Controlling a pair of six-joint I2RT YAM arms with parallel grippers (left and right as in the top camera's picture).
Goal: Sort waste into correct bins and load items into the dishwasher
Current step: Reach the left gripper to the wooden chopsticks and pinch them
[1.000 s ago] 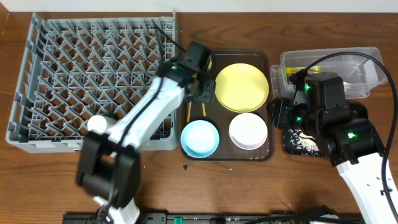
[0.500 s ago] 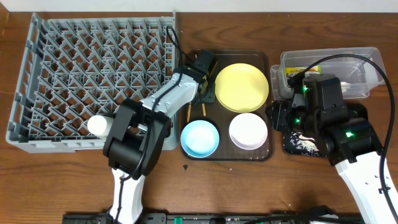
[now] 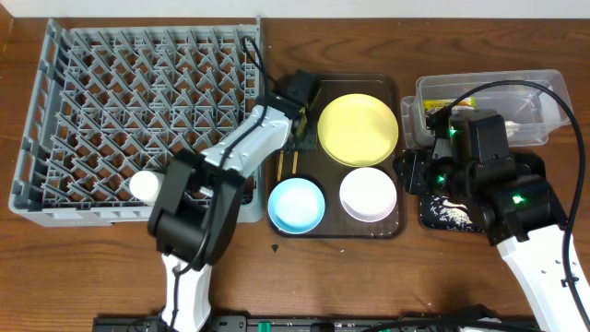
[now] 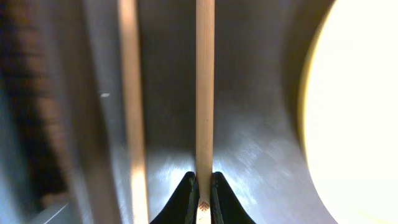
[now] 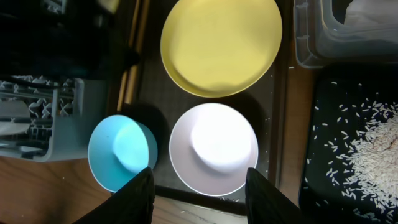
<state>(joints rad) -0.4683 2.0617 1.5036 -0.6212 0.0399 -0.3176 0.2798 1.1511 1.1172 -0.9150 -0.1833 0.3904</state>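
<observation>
Left gripper (image 4: pixel 200 194): clamped on one of the two thin wooden chopsticks (image 4: pixel 204 87), inside the left edge of the dark brown serving tray (image 3: pixel 334 232).
Right gripper (image 5: pixel 200 193): fingers apart, empty, over the tray's right edge.
On the tray: one round pale yellow plate (image 3: pixel 359 129), one light blue bowl (image 3: pixel 296 204), one white bowl (image 3: pixel 369 193).
Right of the tray: one shallow black tray (image 3: pixel 433 218) holding rice scraps (image 5: pixel 373 149); one clear plastic tub (image 3: pixel 544 92), contents mostly hidden.
Left of the tray: one grey pegged dish rack (image 3: pixel 138 111), holding one small white cup (image 3: pixel 145 185).

Your overhead view is sharp and evenly lit from above, with soft, short shadows. Left wrist view is rough: yellow plate (image 4: pixel 360 93) blown out near white, glare patch on the serving tray (image 4: pixel 261 155), chopstick (image 4: pixel 204 93) fairly sharp, second chopstick (image 4: pixel 130 124) and left edge blurred and dim. Right wrist view is clear, with a hot spot on the white bowl (image 5: pixel 214 149) and a dark top-left corner.
</observation>
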